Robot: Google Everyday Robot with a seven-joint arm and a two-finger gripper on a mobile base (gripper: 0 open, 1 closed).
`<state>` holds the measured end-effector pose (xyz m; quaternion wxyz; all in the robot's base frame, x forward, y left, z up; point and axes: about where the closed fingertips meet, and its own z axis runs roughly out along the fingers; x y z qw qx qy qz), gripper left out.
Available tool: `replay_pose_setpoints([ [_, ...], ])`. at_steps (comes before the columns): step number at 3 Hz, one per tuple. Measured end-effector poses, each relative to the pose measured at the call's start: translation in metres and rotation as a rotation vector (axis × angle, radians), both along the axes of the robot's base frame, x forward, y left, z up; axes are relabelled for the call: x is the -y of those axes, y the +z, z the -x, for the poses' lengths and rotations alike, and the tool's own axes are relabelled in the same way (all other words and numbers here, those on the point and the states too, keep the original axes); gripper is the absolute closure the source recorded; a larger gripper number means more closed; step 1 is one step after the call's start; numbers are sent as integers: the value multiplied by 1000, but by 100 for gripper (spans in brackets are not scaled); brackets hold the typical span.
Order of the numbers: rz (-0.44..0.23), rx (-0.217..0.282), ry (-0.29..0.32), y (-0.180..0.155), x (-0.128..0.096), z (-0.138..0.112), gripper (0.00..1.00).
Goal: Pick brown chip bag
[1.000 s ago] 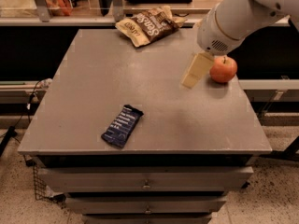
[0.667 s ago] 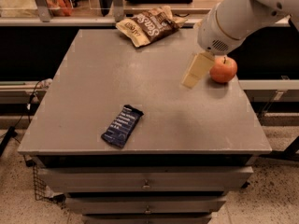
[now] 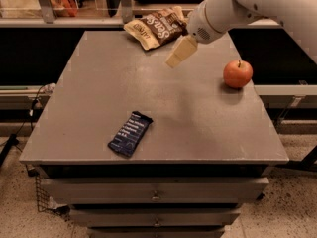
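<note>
The brown chip bag (image 3: 156,28) lies at the far edge of the grey table (image 3: 99,93), crinkly, with a dark brown centre, cream-tan edges and white lettering. My gripper (image 3: 177,56) hangs on the white arm just right of the bag and a little nearer to the camera. It is above the tabletop and apart from the bag. Nothing shows in its grasp.
A red apple (image 3: 237,73) stands near the table's right edge. A flat dark-blue bar wrapper (image 3: 130,133) lies near the front left. Drawers sit under the tabletop. A shelf with clutter runs behind the far edge.
The gripper has moved left and toward the far edge, away from the apple and closer to the chip bag. The objects have not moved.
</note>
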<state>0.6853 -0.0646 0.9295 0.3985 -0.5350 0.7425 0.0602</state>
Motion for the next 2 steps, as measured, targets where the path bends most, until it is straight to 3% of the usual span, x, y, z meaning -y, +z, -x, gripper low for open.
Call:
replay_pose_setpoints([
  [2, -181, -17, -150, -12, -52, -119, 0],
])
